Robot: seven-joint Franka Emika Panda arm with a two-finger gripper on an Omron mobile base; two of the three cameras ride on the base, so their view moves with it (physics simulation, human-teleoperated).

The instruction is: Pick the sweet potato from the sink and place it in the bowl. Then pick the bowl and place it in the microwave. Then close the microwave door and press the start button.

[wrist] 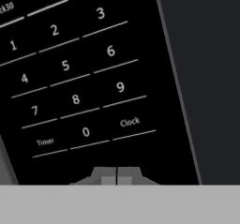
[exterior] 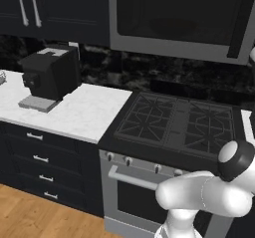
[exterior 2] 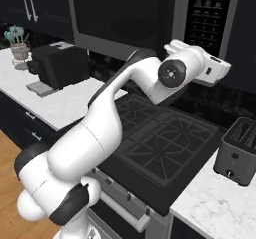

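The microwave (exterior: 174,18) hangs over the stove, and its microwave door (exterior 2: 125,18) with the dark glass window is closed. My gripper (wrist: 116,176) is shut with nothing in it, raised close in front of the black keypad (wrist: 75,78) at the microwave's right end. In the hand view its tips sit just below the row marked Timer, 0 and Clock. From the right base view the white hand (exterior 2: 215,69) reaches toward the lower part of the control panel (exterior 2: 207,13). The sweet potato, the bowl and the sink are out of view.
A black gas stove (exterior: 179,122) lies under the microwave. On the white counter (exterior: 84,112) to the left stands a black coffee machine (exterior: 52,72), with a pot of kitchen utensils beyond it. A dark toaster (exterior 2: 239,150) sits right of the stove.
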